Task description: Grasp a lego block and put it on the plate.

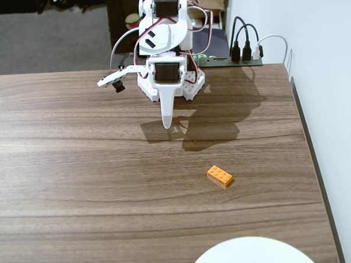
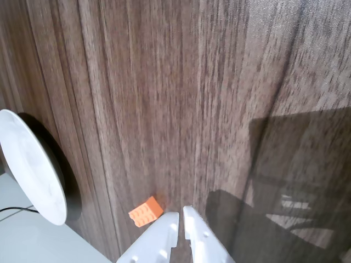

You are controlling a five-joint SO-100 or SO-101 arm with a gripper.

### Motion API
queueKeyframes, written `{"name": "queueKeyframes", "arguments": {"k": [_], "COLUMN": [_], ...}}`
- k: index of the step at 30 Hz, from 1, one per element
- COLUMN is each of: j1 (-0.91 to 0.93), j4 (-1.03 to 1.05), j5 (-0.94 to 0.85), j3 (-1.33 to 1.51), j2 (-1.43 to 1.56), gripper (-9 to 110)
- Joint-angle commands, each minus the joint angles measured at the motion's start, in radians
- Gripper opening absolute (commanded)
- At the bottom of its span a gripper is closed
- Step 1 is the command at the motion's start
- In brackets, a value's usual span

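The orange lego block (image 1: 220, 176) lies flat on the wooden table, to the right of centre in the fixed view. The white plate (image 1: 251, 254) shows only partly at the bottom edge, below the block. My gripper (image 1: 167, 123) hangs at the back of the table, pointing down, well above and left of the block. In the wrist view my gripper (image 2: 180, 211) has its white fingers together with only a thin slit between them, empty. The block (image 2: 146, 211) lies just left of the fingertips and the plate (image 2: 30, 164) is at the left edge.
The arm's base (image 1: 170, 79) stands at the back of the table. A black hub with cables (image 1: 245, 51) sits at the back right. The table's right edge (image 1: 307, 137) runs along a white wall.
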Motion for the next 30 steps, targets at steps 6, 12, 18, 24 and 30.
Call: {"name": "queueKeyframes", "arguments": {"k": [6,12,18,24,30], "j1": [-0.017,-0.017,-0.017,-0.017,-0.035], "j4": [0.002,0.002,0.002,0.002,0.002], "j5": [-0.025,-0.025,-0.025,-0.025,-0.037], "j3": [-0.003,-0.003,-0.003,-0.003,-0.003], "j2": [-0.002,-0.002,-0.002,-0.002,-0.002], "gripper": [1,1,1,1,1]}}
